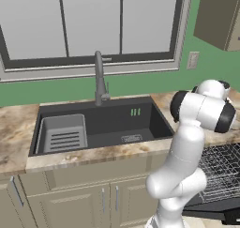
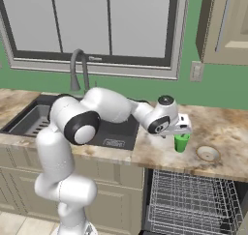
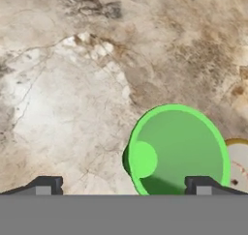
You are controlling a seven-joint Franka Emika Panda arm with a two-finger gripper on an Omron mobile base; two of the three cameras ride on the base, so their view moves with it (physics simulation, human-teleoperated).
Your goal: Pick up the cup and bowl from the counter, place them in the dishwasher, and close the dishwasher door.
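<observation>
The cup stands upright on the counter, right under the gripper, which hangs just above its rim with its fingers spread wide and nothing between them. Seen from the hand, the cup is a bright green round mouth, off to the right between the two dark fingertips, the right one over its rim. Just beside it to the right lies the bowl, pale and shallow, apart from the cup, near the front edge of the stone. Below them the dishwasher is open, its grey wire rack pulled out under the counter edge. To the left the dark sink is cut into the counter, its faucet rising before the window.
</observation>
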